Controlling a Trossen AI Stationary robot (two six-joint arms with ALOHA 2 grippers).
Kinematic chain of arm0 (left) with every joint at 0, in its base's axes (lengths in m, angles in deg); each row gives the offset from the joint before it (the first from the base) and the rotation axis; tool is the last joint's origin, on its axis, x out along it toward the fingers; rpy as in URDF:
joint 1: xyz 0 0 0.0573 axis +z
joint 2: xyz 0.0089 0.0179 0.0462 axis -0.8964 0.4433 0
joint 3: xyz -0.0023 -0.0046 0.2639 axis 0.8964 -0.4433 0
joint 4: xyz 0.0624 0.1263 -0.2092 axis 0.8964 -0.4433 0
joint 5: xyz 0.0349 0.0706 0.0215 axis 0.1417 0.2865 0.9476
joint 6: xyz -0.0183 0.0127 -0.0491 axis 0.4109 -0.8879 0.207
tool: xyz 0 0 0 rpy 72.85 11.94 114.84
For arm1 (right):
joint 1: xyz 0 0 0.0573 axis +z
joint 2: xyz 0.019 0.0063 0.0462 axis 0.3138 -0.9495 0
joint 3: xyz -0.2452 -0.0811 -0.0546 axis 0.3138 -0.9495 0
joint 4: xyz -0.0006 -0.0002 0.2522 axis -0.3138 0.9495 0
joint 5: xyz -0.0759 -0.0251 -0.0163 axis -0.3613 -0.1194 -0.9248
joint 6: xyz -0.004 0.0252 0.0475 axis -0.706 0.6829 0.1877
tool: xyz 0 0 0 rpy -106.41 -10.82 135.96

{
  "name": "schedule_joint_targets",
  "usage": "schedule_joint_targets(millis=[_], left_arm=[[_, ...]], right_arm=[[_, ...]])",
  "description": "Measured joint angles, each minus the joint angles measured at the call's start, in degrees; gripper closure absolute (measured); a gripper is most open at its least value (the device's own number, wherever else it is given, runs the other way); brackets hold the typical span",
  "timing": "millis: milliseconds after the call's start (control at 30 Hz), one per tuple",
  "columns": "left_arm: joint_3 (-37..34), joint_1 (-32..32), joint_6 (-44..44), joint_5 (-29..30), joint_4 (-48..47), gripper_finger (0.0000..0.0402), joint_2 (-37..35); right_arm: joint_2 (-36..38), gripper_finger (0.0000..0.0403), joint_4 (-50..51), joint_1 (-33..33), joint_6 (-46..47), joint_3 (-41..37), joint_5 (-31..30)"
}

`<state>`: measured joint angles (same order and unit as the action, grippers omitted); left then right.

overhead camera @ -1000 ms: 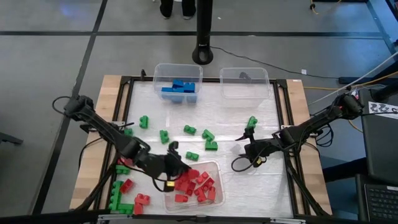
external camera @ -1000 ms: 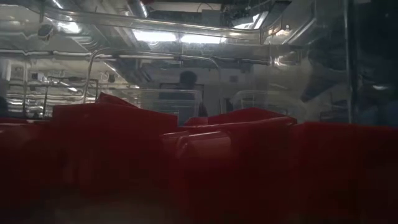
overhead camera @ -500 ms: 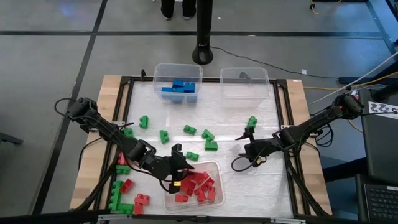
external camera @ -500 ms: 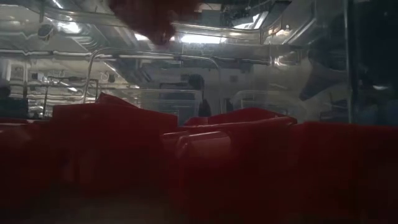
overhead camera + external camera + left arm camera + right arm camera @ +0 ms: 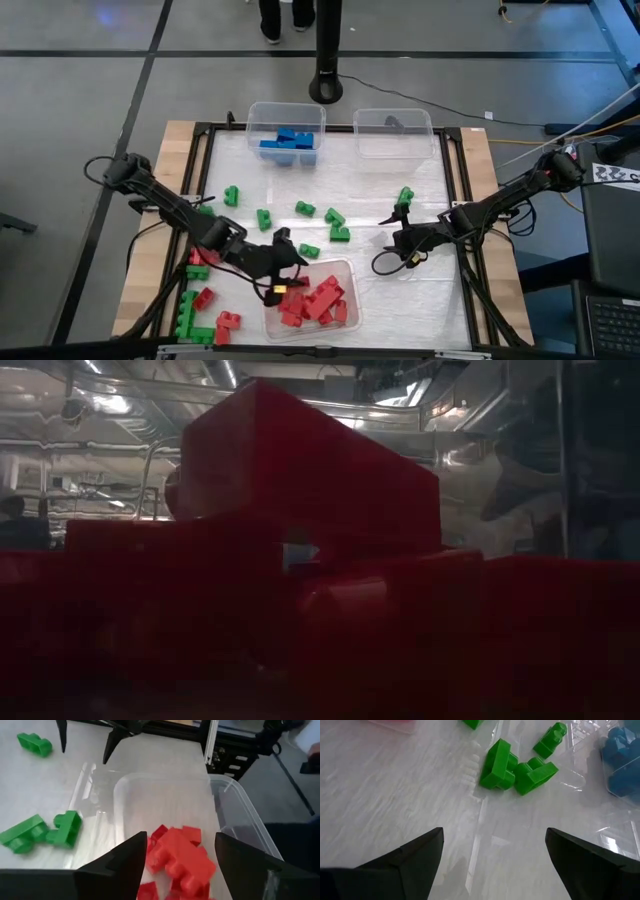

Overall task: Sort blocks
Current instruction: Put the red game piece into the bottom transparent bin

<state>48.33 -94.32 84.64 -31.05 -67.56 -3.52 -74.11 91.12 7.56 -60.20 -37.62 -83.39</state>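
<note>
Blocks [image 5: 205,310] in red and green are seen lying loose on the table [image 5: 375,290] at its near left corner, outside any bin. Just to their right, the left gripper [image 5: 287,272] is held over the left edge of the near bin [image 5: 345,268], its fingers [image 5: 125,865] spread apart with nothing between them; in the left wrist view the red blocks [image 5: 180,857] are seen piled inside that bin directly below the open jaws. At the middle of the table, several green blocks [image 5: 305,210] are scattered singly and in pairs, one of them right beside the near bin. At the far edge, blue blocks [image 5: 290,142] are gathered in the far left bin [image 5: 262,112], and a second clear bin [image 5: 393,133] is placed beside it to the right. On the right side, the right gripper [image 5: 393,234] is held low over bare table with its fingers wide apart and nothing grasped; one green block [image 5: 404,197] is seen just beyond it. In the right wrist view, four green blocks [image 5: 520,765] are seen ahead of the spread fingers.
</note>
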Motion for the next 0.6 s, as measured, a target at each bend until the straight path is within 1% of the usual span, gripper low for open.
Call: schedule_joint_targets(millis=[100, 267, 433, 600], left_arm=[[0.0, 0.0, -0.1, -0.1, -3.3, 0.0178, -2.9], [0.1, 0.0, 2.3, 0.5, -10.2, 0.0178, -8.6], [0.1, -0.1, 6.5, 1.4, -18.9, 0.0178, -12.4], [0.1, -0.6, 12.6, 4.0, -28.0, 0.0178, -14.0]], right_arm=[[0.0, 0.0052, 0.0, 0.0, 0.0, 0.0, 0.0], [0.0, 0.0052, 0.0, 0.0, 0.0, 0.0, 0.0], [0.0, 0.0052, 0.0, 0.0, 0.0, 0.0, 0.0], [0.0, 0.0052, 0.0, 0.0, 0.0, 0.0, 0.0]])
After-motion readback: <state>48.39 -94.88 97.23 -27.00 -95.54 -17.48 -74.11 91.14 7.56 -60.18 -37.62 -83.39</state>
